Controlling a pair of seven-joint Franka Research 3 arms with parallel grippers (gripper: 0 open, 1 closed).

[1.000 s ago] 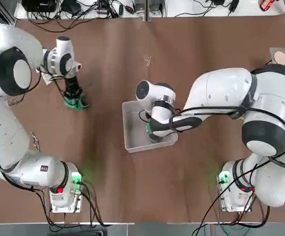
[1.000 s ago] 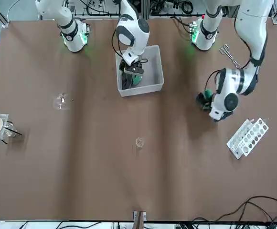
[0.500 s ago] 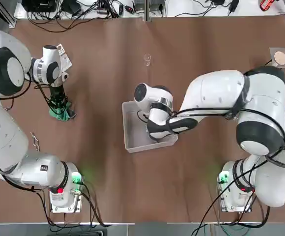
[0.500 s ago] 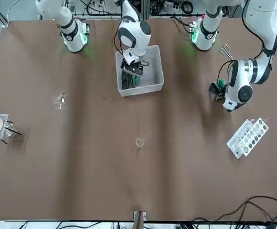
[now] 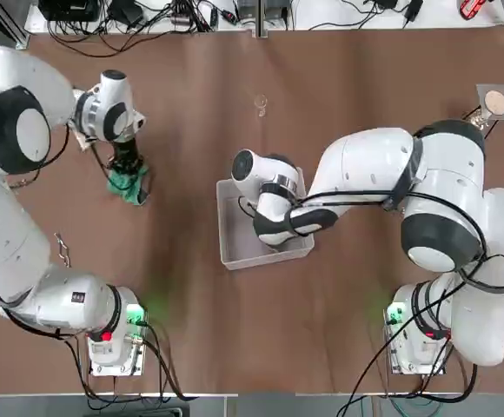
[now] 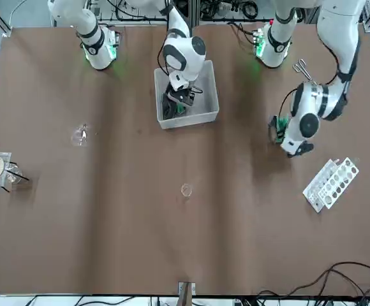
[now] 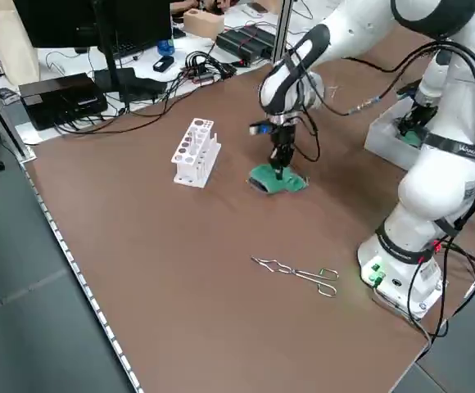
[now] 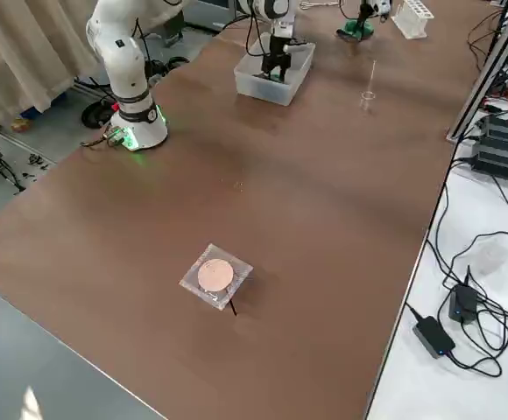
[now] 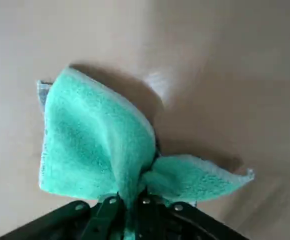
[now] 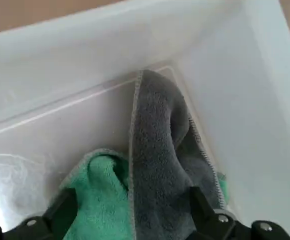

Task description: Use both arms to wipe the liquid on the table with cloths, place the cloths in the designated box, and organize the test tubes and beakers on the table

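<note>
Before you, the brown tabletop (image 5: 321,330) bears a white tube rack (image 7: 195,154) and metal scissors-like tongs (image 7: 299,274) on your left side. Your left claw (image 9: 130,200) pinches a green cloth (image 9: 95,145) against the surface. Your right claw (image 10: 135,200) gapes inside the translucent box (image 10: 75,50), around a grey-and-green cloth (image 10: 157,150).

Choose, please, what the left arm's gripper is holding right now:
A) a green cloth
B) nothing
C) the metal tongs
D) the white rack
A: the green cloth is pinched between the fingers of the left gripper, bunching and fanning out beyond them.
</note>
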